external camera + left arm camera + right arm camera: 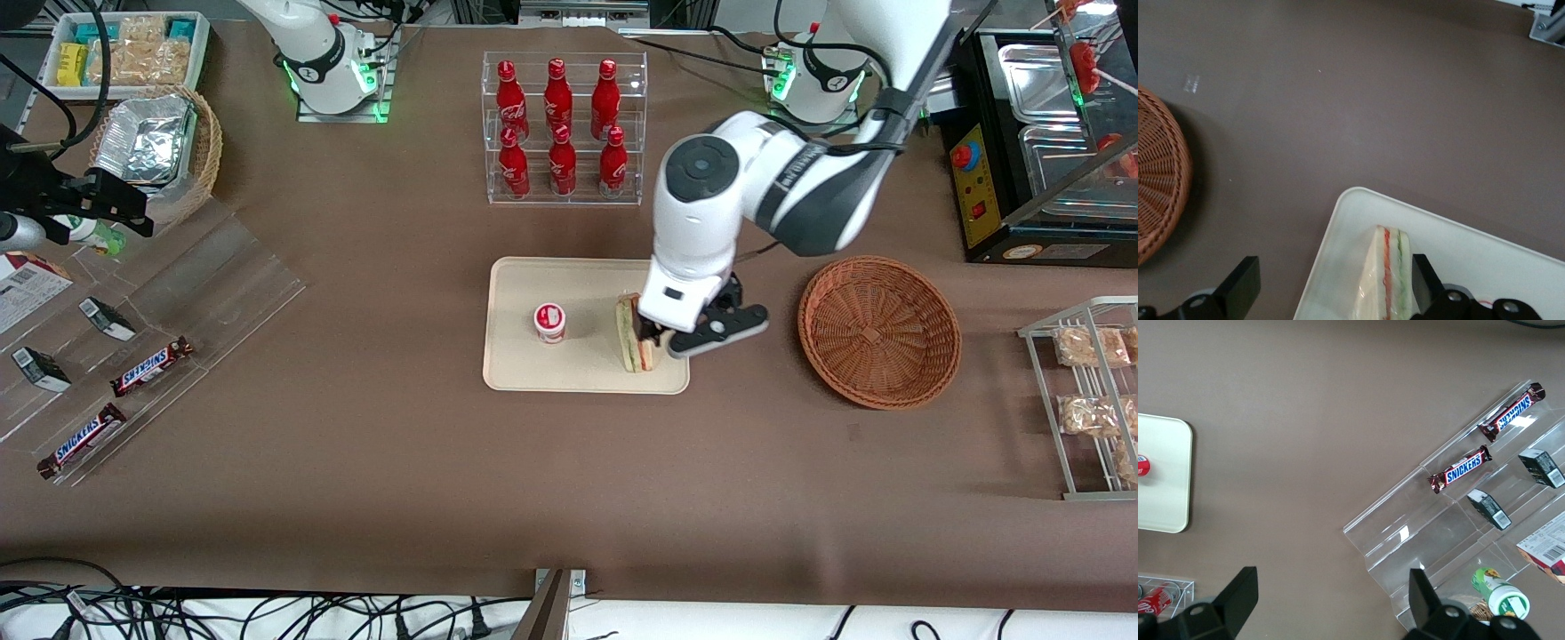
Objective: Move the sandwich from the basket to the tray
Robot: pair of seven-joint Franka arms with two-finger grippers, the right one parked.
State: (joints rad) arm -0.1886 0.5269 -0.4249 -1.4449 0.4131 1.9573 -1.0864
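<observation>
The wrapped sandwich [633, 336] stands on its edge on the cream tray [524, 364], at the tray's end nearest the basket. In the left wrist view, the sandwich [1388, 280] shows white bread with a red and a green layer, resting on the tray [1485, 260]. My gripper [660, 343] is high over that end of the tray and open [1331, 293]. One of its fingers [1423, 280] is well above the sandwich's green side. The other stands well apart over the brown tabletop. The reddish-brown wicker basket [878, 331] [1158, 180] lies toward the working arm's end, with nothing in it.
A small cup with a red-and-white lid [549, 322] sits on the tray beside the sandwich. A clear rack of red cola bottles [562, 124] stands farther from the camera. An acrylic shelf with candy bars [133, 356] lies toward the parked arm's end. A wire rack of bagged snacks [1089, 391] stands past the basket.
</observation>
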